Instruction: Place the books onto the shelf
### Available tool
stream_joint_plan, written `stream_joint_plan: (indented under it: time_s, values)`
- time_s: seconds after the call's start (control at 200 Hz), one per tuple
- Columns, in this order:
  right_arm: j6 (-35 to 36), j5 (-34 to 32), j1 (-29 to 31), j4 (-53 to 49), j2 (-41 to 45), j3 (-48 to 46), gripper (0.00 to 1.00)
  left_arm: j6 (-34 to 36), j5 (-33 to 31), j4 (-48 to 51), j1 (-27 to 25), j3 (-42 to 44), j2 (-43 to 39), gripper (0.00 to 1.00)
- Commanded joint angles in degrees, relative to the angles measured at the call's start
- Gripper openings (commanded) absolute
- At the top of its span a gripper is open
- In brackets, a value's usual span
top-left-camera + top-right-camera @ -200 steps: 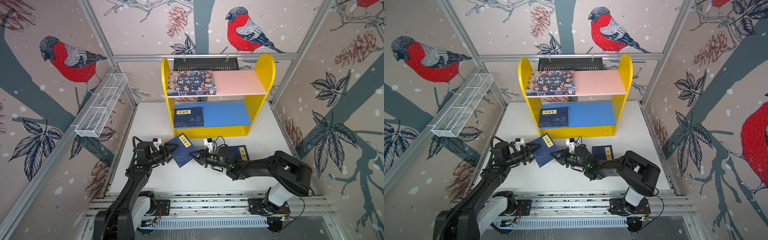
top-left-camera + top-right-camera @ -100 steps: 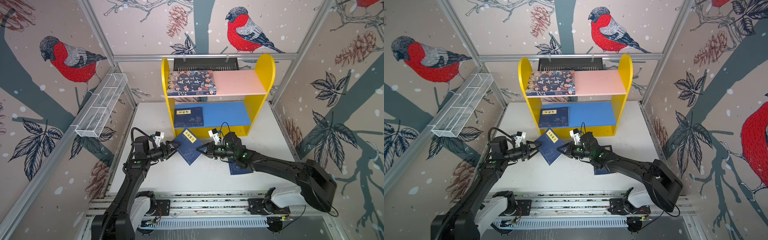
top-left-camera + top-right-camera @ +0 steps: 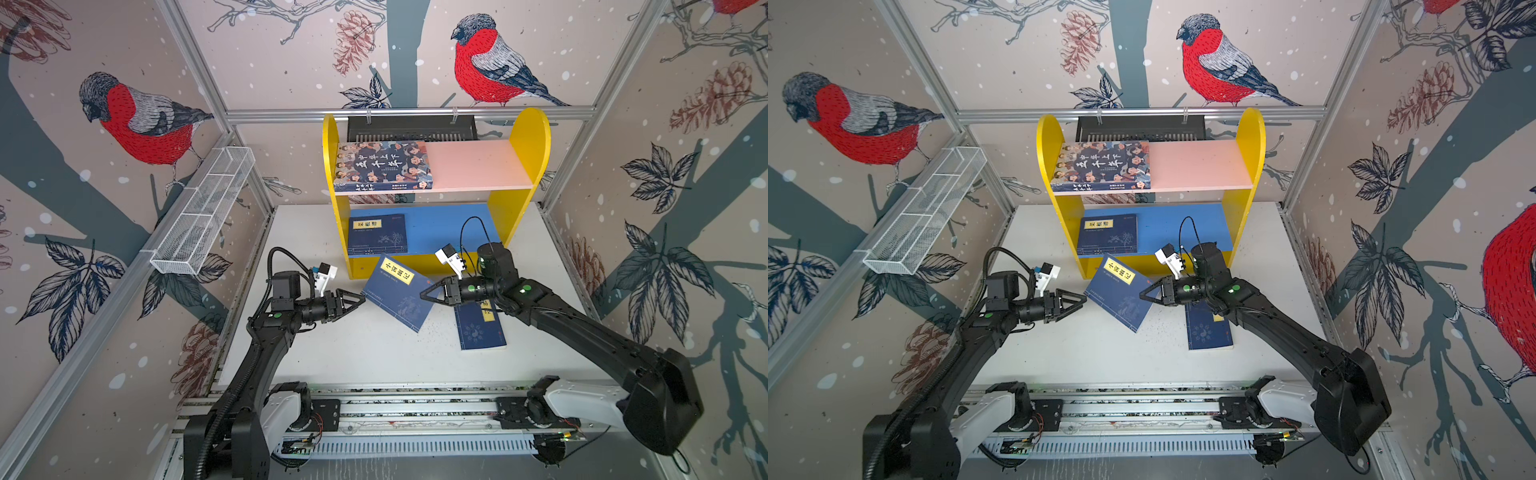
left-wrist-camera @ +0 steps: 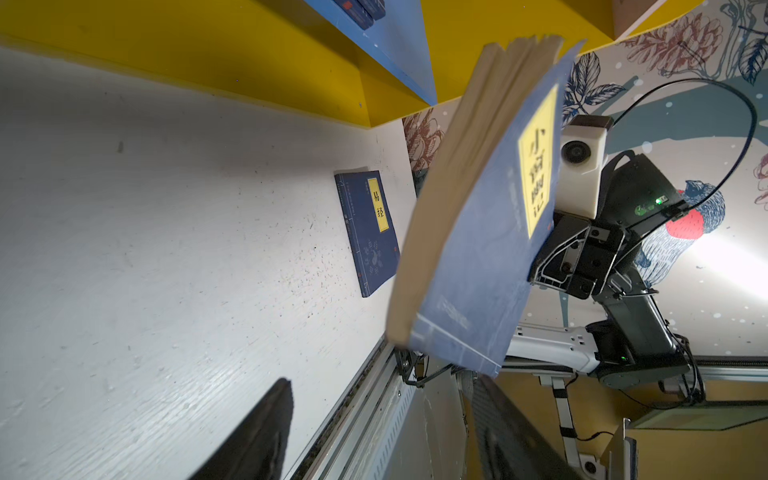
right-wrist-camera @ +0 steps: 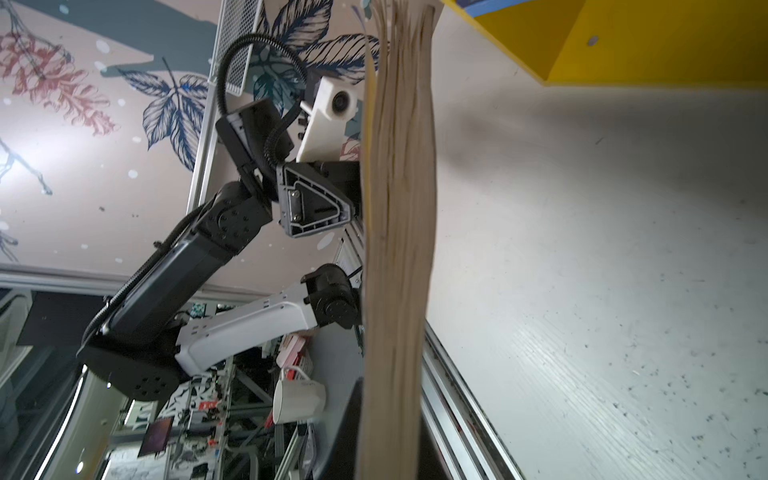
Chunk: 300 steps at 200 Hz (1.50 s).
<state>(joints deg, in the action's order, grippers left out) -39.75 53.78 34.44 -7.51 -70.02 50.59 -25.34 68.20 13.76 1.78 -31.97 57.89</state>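
My right gripper (image 3: 424, 294) (image 3: 1143, 296) is shut on the right edge of a navy book (image 3: 397, 293) (image 3: 1119, 293) with a yellow label and holds it tilted above the table, just in front of the yellow shelf (image 3: 530, 137) (image 3: 1250, 137). In the right wrist view its page edge (image 5: 399, 208) runs into the jaws. My left gripper (image 3: 360, 300) (image 4: 382, 395) stands open at that book's left corner (image 4: 469, 257), holding nothing. A second navy book (image 3: 480, 330) (image 4: 370, 232) lies flat under the right arm. A third (image 3: 377, 233) lies on the blue lower board, and the cartoon-cover book (image 3: 382, 166) on the pink board.
A white wire-mesh basket (image 3: 203, 216) hangs on the left wall and a black slotted tray (image 3: 411, 129) behind the shelf. Right halves of the pink board (image 3: 478, 164) and blue board (image 3: 440, 226) are bare. A metal rail (image 3: 415, 409) runs along the table's front edge.
The right gripper has raised the navy book higher above the table and carried it to the right, turning it. The left gripper has opened wider and followed, staying at the book's left corner.
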Motion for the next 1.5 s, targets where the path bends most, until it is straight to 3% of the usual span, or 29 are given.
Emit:
stream_joint_plan:
  time_s: [0.0, 0.095, 0.4, 0.595, 0.751, 0.886, 0.921, 0.991, 1.101, 1.251, 1.376, 1.496]
  values:
    - [8.07, 7.90, -0.07, -6.15, 0.10, 0.99, 0.01, 3.71, 5.00, -0.42, 0.13, -0.71, 0.47, 0.69]
    - [9.86, 8.58, 0.06, -8.41, -0.07, 1.97, 0.01, 3.10, 9.18, -1.52, 0.14, -0.57, -0.32, 0.69]
    - [9.64, 10.89, 3.15, -7.08, -0.85, 2.69, 0.01, 1.69, 14.33, -3.33, -0.70, 0.59, -1.03, 0.69]
    - [11.00, 10.13, 6.00, -7.66, -3.59, 4.04, 0.01, 0.13, 15.70, -4.53, -5.09, 0.24, -0.87, 0.67]
    - [13.16, 10.12, 5.93, -9.23, -5.85, 5.53, 0.01, -0.31, 16.06, -4.61, -6.26, 0.16, -0.77, 0.48]
    - [15.39, 10.03, 4.80, -11.29, -7.45, 7.00, 0.02, -0.75, 16.87, -4.12, -6.26, -0.54, -0.60, 0.21]
    - [15.49, 9.83, 4.46, -11.23, -7.87, 7.14, 0.06, -0.97, 16.75, -4.01, -6.26, -0.77, -0.66, 0.14]
    - [15.04, 9.30, 3.74, -10.62, -8.41, 7.26, 0.26, -1.58, 15.87, -4.25, -6.26, -1.20, -0.74, 0.00]
    - [11.93, 7.20, 2.25, -6.95, -7.80, 5.57, 0.48, -4.51, 13.27, -7.31, -6.18, -1.61, -0.90, 0.00]
    - [1.45, 5.90, -1.00, 7.02, -4.06, -1.78, 0.57, -13.10, 10.98, -16.92, -6.01, -1.70, -0.73, 0.00]
    - [-9.64, 5.16, -1.14, 22.77, -2.05, -9.03, 0.60, -25.02, 9.20, -30.52, -6.01, -0.75, 0.15, 0.00]
    - [-14.89, 2.89, -0.10, 30.47, -0.29, -12.22, 0.63, -38.08, 7.08, -46.01, -6.04, 1.85, 1.26, 0.00]
